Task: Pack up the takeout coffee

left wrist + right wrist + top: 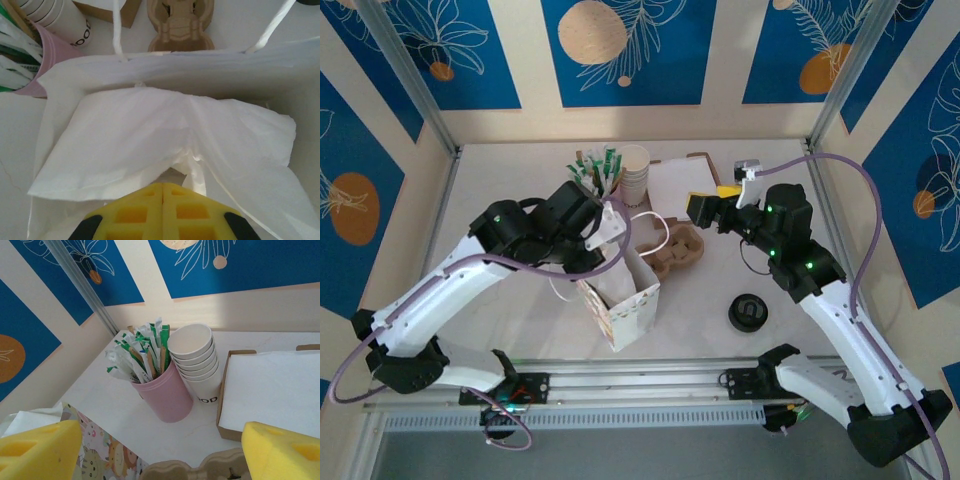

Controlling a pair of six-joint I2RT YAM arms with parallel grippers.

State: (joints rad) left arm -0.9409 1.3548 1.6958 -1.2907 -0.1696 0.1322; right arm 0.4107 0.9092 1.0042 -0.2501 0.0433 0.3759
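Takeout coffee [750,312] with round black lid

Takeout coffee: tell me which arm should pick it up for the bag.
Right. The takeout coffee stands on the right arm's side, and the right gripper has open, empty jaws. The left gripper is shut on a white napkin over the paper bag, so it seems busy.
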